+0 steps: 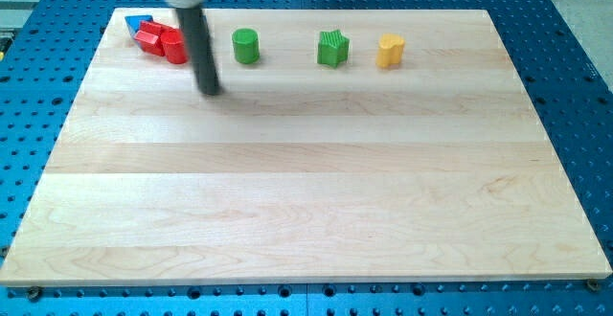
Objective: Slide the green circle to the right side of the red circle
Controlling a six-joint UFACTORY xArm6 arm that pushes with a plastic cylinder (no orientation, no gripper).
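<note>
The green circle (pixel 246 46) stands near the view's top, left of centre, on the wooden board (pixel 306 191). The red circle (pixel 176 46) is at the view's top left, partly hidden behind my rod, touching a red block (pixel 149 37) of unclear shape on its left. My tip (pixel 210 92) rests on the board, below and between the red circle and the green circle, a little below-left of the green circle and apart from it.
A blue block (pixel 137 23) lies behind the red block at the top-left corner. A green star-shaped block (pixel 332 49) and a yellow block (pixel 389 51) stand to the right of the green circle. Blue perforated table surrounds the board.
</note>
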